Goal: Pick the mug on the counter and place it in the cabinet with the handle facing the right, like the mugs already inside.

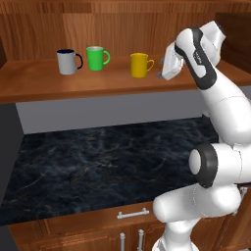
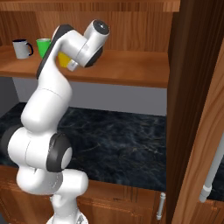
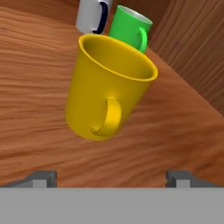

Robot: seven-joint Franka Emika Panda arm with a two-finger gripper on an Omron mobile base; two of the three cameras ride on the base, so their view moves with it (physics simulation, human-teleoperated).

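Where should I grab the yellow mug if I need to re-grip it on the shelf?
Take the yellow mug by its rim and wall on the handle side, coming from the right. It stands upright with the green mug on its left, and the gripper is already open on its right.

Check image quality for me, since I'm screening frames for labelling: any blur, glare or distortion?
Left base view: sharp, even light, no glare on the small yellow mug or black marble counter. Right base view: slightly soft render. Hand view: tilted, yellow mug looms skewed; open gripper tips crisp.
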